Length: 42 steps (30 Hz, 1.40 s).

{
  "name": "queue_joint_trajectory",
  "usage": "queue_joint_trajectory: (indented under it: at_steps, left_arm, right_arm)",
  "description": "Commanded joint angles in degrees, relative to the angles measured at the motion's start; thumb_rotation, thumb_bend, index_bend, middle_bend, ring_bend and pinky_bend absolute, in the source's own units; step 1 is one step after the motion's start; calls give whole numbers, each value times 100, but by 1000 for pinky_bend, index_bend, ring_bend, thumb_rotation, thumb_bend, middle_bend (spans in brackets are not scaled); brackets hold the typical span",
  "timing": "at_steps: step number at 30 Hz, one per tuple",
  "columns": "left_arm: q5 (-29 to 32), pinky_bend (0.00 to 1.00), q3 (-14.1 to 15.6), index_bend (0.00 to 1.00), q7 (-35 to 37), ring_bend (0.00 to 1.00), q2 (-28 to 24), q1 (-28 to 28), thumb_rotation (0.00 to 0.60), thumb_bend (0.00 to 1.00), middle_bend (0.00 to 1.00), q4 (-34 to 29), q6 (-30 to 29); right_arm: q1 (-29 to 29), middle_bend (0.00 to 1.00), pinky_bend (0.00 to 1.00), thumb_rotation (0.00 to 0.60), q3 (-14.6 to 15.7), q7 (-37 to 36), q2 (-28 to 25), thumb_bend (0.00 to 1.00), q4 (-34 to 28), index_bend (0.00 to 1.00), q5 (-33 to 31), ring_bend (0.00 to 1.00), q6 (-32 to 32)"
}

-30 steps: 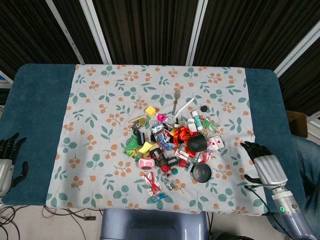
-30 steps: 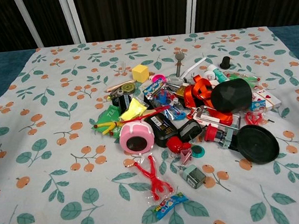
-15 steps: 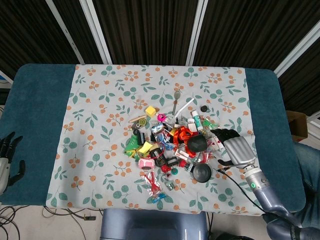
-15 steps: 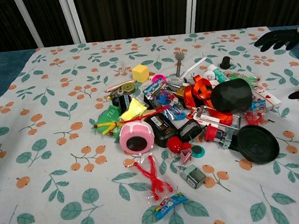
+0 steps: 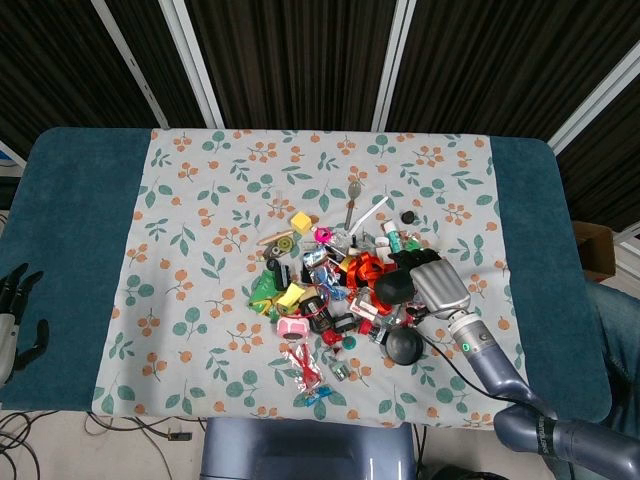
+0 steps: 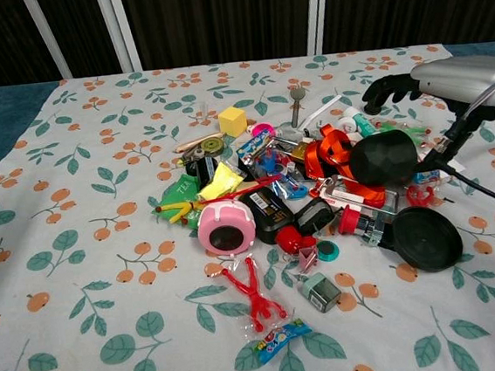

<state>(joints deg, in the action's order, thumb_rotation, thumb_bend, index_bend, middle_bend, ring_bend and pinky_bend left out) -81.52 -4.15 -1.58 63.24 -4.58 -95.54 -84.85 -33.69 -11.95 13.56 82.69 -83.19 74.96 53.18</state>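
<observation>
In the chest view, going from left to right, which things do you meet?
Green packet → pink round case → red ribbon → black faceted object → right hand.

Heap of small things at mid-counter (image 5: 80, 200), right robot hand over its right edge.

Right robot hand (image 5: 428, 275) sits low beside the faceted box (image 6: 383, 157), fingers apart, at the heap's right side. Round lid (image 6: 425, 238) lies in front of that box; cube (image 6: 232, 120) at the heap's far-left rim, spoon (image 6: 297, 100) behind the heap. Left robot hand (image 5: 14, 310) rests well apart at the counter's left edge.
</observation>
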Motion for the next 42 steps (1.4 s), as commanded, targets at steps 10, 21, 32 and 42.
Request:
queue_joint_trajectory:
  at_steps: [10, 21, 32, 42]
  left_arm:
    - [108, 24, -27, 81, -19, 31, -18, -4, 600, 546, 0, -36, 51]
    - [184, 24, -43, 74, -75, 31, -26, -4, 600, 547, 0, -83, 76]
    - [268, 25, -62, 74, -82, 31, -48, 0, 600, 547, 0, -122, 107]
    - [334, 25, -74, 74, -68, 32, -77, 2, 600, 548, 0, -177, 141]
  right_arm:
    - [-216, 262, 190, 600, 86, 58, 445, 236, 531, 222, -207, 279, -61]
    - [-282, 310, 190, 600, 195, -51, 568, 260, 734, 265, -166, 312, -32]
    - [-297, 391, 190, 600, 347, -207, 602, 381, 834, 385, 57, 355, 72]
    - [-286, 391, 190, 600, 306, -491, 525, 387, 640, 416, 114, 355, 206]
